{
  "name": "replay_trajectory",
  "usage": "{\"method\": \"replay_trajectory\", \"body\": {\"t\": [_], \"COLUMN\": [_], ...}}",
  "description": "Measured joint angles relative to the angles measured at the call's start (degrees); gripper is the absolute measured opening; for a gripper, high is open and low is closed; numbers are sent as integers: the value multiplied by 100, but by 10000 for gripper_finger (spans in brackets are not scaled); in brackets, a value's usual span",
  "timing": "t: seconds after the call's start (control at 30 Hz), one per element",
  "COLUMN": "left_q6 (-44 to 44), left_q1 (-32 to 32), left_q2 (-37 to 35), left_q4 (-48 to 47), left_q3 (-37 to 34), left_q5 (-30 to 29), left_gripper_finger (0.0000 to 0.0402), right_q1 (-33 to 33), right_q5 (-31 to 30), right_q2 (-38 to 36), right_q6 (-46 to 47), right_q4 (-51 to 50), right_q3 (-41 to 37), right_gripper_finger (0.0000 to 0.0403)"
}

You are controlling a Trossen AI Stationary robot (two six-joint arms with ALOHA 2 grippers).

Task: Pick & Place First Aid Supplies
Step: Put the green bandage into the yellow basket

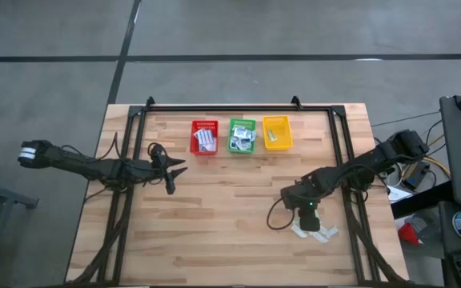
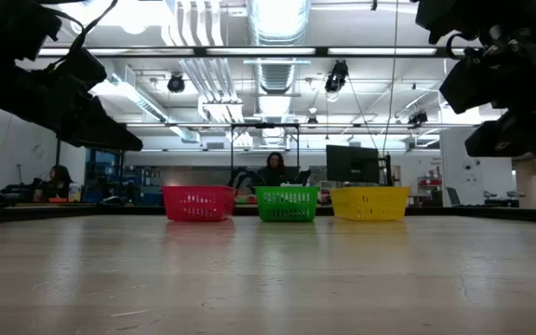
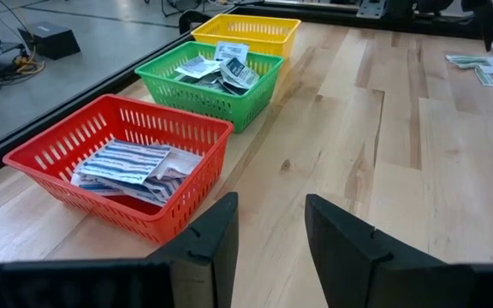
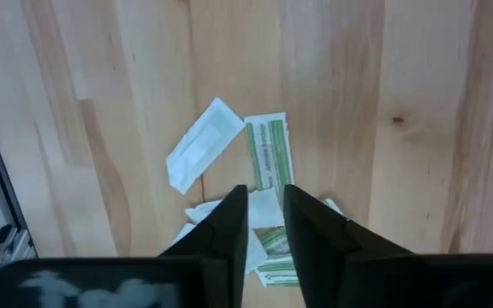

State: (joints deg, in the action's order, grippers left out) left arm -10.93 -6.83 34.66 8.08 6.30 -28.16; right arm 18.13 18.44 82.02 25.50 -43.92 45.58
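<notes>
Pale butcher-block planks of the wooden table (image 1: 238, 208) ran under everything. Nearest, at the table's right front, the last loose first aid supplies lay in a small overlapping heap (image 1: 314, 230): pale green-beige strips (image 4: 268, 158) and one plain white oblong packet (image 4: 202, 145), partly stacked. The right gripper (image 4: 265, 214) hung directly above them, its dark fingers set narrowly apart. I could not tell whether they had yet pinched a strip, since the tips hid the contact point.

The likeliest failure, as I judged it, was a double pick. The strips overlapped, so closing there could lift two at once or drag a neighbour. Flat packets on flat wood also invited a slip, with the tips skating over the film rather than getting under it. A black cable (image 1: 277, 216) looped from the right arm's wrist just left of the heap and could snag.

Farther off on the left, the left gripper (image 1: 170, 168) waited with its jaws released and empty. At the far edge stood a red plastic basket (image 1: 204, 137) holding blue-striped white packets, a green plastic basket (image 1: 242, 135) with small white-blue squares, and a yellow plastic basket (image 1: 277, 132) with a few items. Nothing blocked the way there.
</notes>
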Motion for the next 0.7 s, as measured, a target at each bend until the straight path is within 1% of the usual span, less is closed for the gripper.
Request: {"method": "replay_trajectory", "body": {"t": [0.2,0.33,0.5,0.7], "left_q6": [14,16,16,19], "left_q1": [-2,-1,-2,-2], "left_q2": [-1,1,1,1], "left_q4": [0,0,0,0], "left_q3": [1,1,-1,0], "left_q5": [0,0,0,0], "left_gripper_finger": [133,133,133,133], "right_q1": [0,0,-1,32], "right_q5": [-51,-68,-355,-261], "right_q2": [-22,62,336,633], "right_q6": [0,0,22,78], "right_q4": [98,282,280,348], "right_q3": [-21,-112,-116,-116], "right_gripper_finger": [127,146,148,138]}}
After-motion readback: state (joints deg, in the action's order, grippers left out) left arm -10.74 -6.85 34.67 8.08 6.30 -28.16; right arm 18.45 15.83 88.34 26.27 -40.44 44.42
